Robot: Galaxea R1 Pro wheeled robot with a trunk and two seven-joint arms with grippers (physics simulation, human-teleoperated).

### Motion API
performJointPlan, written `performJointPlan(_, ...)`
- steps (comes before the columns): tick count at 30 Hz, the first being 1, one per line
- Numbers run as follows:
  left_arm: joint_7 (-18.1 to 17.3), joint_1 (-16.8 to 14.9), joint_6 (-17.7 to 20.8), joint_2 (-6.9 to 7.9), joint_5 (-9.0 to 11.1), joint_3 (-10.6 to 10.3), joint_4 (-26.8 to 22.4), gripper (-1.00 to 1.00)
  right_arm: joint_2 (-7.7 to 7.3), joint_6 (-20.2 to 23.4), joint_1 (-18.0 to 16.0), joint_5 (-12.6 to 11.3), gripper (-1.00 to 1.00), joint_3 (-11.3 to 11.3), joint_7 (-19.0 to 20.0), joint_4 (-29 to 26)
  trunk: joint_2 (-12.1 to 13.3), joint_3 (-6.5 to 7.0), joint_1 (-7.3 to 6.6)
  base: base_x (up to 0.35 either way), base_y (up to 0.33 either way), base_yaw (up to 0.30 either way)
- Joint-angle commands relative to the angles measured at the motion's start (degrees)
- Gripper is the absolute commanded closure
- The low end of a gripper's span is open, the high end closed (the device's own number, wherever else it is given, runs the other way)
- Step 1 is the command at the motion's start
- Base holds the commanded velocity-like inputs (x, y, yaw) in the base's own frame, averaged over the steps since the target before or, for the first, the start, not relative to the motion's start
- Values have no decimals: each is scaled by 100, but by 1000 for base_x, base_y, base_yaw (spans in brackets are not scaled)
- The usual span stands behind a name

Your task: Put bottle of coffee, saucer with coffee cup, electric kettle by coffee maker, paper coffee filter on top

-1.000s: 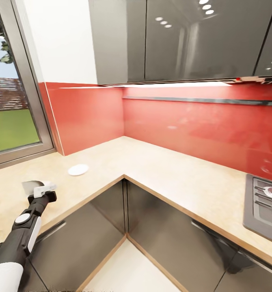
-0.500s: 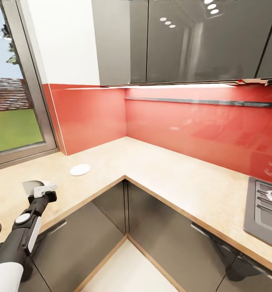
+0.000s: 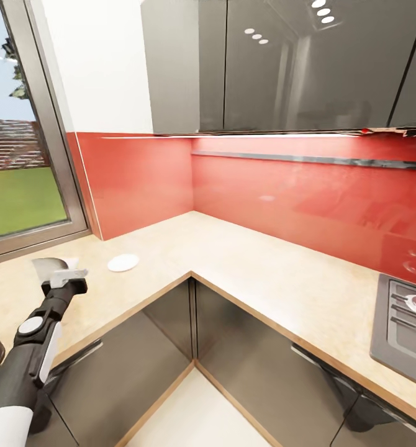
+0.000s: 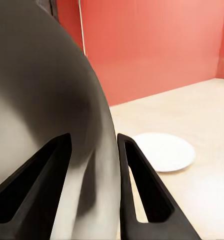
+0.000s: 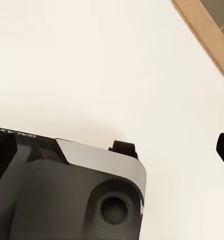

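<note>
Left wrist view: left pincer [image 4: 91, 190] has both dark fingers [image 4: 144, 192] closed against a grey, rounded, glossy body that blocks most of the frame. Reads as the coffee cup [image 4: 46, 100], though that's a judgement from shape and colour. Head view agrees: left pincer [image 3: 62, 278] sits low at the left over the counter [image 3: 264, 273], with a grey wedge of the cup [image 3: 46, 268] poking up at its tip. Just beyond the held object, the white saucer [image 4: 164, 151] lies flat on the counter, apart from the pincer, near the inner corner of the L-shaped top and below the red backsplash [image 3: 307, 198]. No cup on it. Right pincer: can't tell its state; right wrist view gives pale floor, a wood-edged strip and part of the robot's own dark housing [image 5: 66, 195]. Hob [image 3: 403, 320] sits at far right on the counter, window [image 3: 15, 180] at far left. A dark rounded shape at the left frame edge can't be identified. Progress, judged from this: saucer looks placed, cup is in hand and not yet set down. Coffee maker, coffee bottle, filter and kettle can't be made out, so those steps can't be confirmed, and they look like most of the remaining work.
</note>
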Motion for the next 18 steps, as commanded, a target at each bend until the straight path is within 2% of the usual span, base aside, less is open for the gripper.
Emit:
performJointPlan(1, -44, 52, 121, -3, -24, -33, -164, 100, -3, -16, -3, 1, -100, 15, 1, 3, -4, -7, 0, 0, 0, 0)
performJointPlan(3, -45, 189, 347, -7, -22, -159, -493, 100, -3, -16, -3, 1, -100, 15, 1, 3, -4, -7, 0, 0, 0, 0)
performJointPlan(6, -48, 553, 848, -23, -11, -542, -1181, 100, -3, -16, -3, 1, -100, 15, 1, 3, -4, -7, 0, 0, 0, 0)
performJointPlan(10, -53, 747, 1062, -35, -1, -806, -1592, 100, -3, -18, -3, 1, -100, 15, 1, 3, -4, -7, 0, 0, 0, 0)
performJointPlan(18, -65, 1032, 1146, -39, 17, -1389, -1967, 100, -3, -17, -3, 1, -100, 15, 1, 2, 36, 11, -22, 0, 0, 0)
